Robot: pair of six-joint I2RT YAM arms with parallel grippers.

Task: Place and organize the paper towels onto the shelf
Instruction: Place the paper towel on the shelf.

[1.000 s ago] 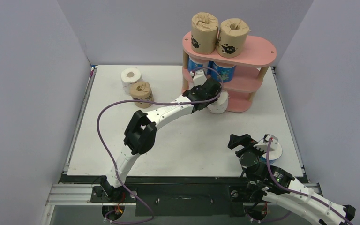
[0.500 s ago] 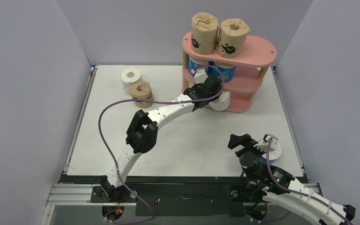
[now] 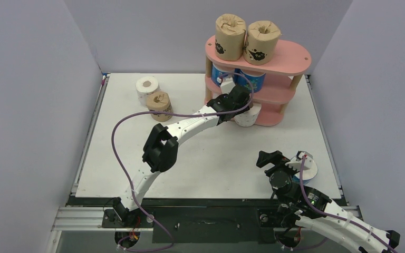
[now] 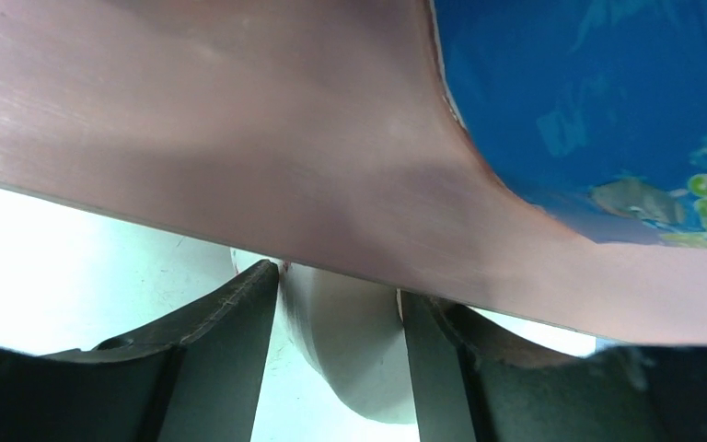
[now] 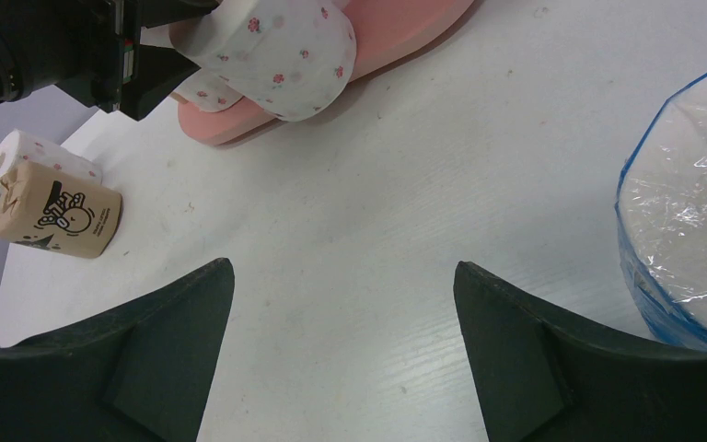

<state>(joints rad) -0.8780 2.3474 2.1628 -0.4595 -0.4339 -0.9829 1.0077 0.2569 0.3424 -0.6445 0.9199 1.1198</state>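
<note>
We see the left claw point(image 4: 339, 299) opening to let go of a pink-dotted white roll point(image 4: 350, 368), a pink shelf board point(image 4: 239, 138) just above it; the right claw point(image 5: 342, 267) gapes wide, worktop point(image 5: 377, 184) below.

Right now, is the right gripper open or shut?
Open: the right gripper shows both fingers wide apart, only table between them.
</note>
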